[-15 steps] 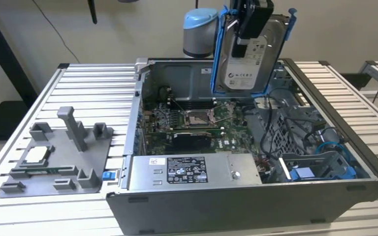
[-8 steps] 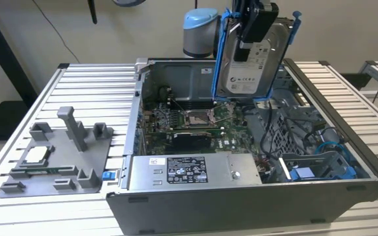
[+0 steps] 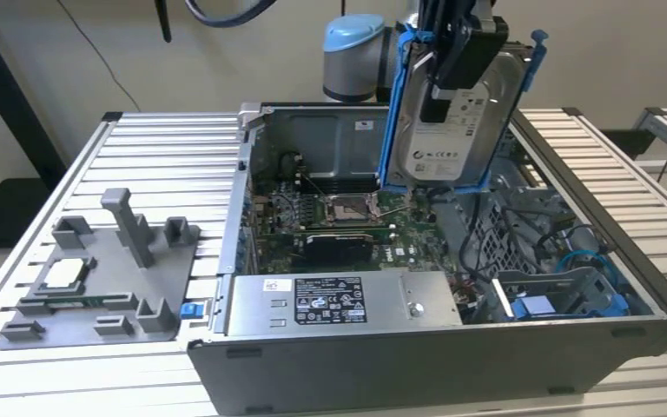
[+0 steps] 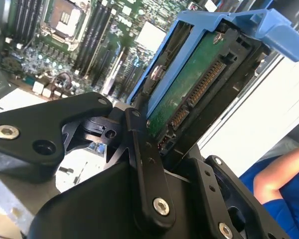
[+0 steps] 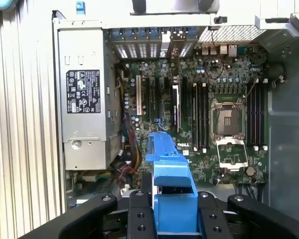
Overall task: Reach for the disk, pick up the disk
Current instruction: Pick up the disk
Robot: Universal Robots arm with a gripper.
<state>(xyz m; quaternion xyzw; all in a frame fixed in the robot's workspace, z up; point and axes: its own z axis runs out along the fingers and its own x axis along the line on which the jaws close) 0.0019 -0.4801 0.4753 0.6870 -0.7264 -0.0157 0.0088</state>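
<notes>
The disk is a silver-grey drive with a white label, clipped in a blue frame. It hangs upright in the air above the back of the open computer case, clear of its bays. My gripper is shut on the disk from above, with black fingers on both faces. In the second wrist view, the disk's green circuit board and blue frame sit between the black fingers. In the first wrist view, the frame's blue edge runs between the two finger bases.
In the case lie the motherboard with its bare processor socket and the grey power supply. A blue bracket sits in the case's drive bay. A grey fixture holding a small silver chip lies on the slatted table. A person's arm is nearby.
</notes>
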